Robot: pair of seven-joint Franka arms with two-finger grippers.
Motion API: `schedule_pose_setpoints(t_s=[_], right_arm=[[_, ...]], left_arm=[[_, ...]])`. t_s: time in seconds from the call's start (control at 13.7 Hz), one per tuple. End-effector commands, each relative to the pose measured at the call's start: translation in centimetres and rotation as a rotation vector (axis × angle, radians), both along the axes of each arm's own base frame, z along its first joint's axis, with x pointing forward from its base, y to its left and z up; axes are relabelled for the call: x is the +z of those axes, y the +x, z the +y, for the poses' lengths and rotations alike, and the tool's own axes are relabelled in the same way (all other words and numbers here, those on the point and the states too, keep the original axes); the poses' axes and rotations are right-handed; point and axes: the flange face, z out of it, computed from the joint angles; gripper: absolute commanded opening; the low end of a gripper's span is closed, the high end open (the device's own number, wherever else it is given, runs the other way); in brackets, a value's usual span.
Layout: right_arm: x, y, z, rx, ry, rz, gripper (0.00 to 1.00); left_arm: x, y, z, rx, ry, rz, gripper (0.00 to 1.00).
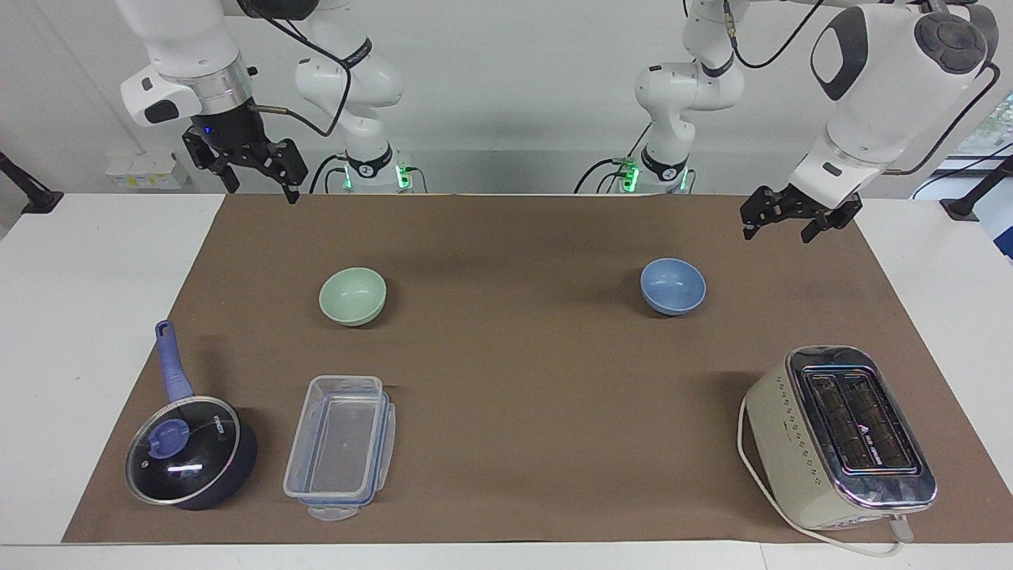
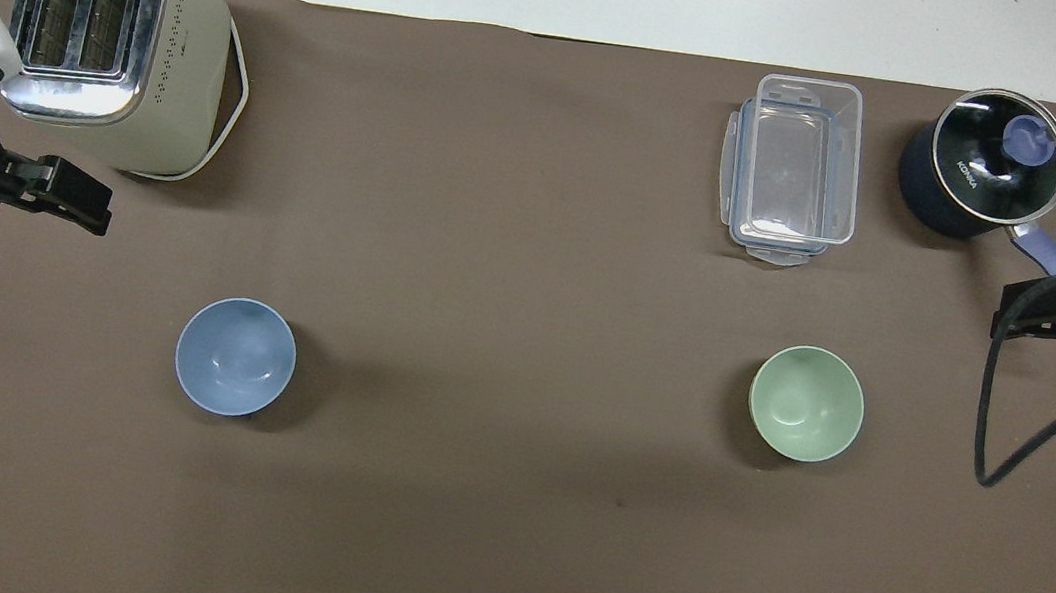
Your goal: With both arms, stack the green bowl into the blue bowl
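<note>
Both arms are hanging raised, left gripper [image 1: 779, 224] and right gripper [image 1: 255, 176] gaping wide over the mat's left and right sides

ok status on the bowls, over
Left gripper and right gripper open, raised, holding nothing. Green bowl and blue bowl apart on mat, unstacked. Nothing between them.

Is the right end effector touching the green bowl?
Apart. The facing view shows the right end effector raised above the mat's edge, with bare mat between it and the green bowl.
</note>
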Motion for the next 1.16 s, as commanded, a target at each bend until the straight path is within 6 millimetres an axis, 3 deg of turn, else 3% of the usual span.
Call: schedule_pose_setpoints(t_s=[0.0, 1.09], right_arm=[[0.17, -0.50, -0.23, -0.013, 0.023, -0.008, 1.00], [0.17, -0.50, -0.23, -0.013, 0.023, -0.008, 1.00]], left_arm=[[0.42, 0.20, 0.38, -0.004, 0.010, 0.005, 1.00], [-0.16, -0.06, -0.13, -0.006, 0.003, -0.016, 1.00]])
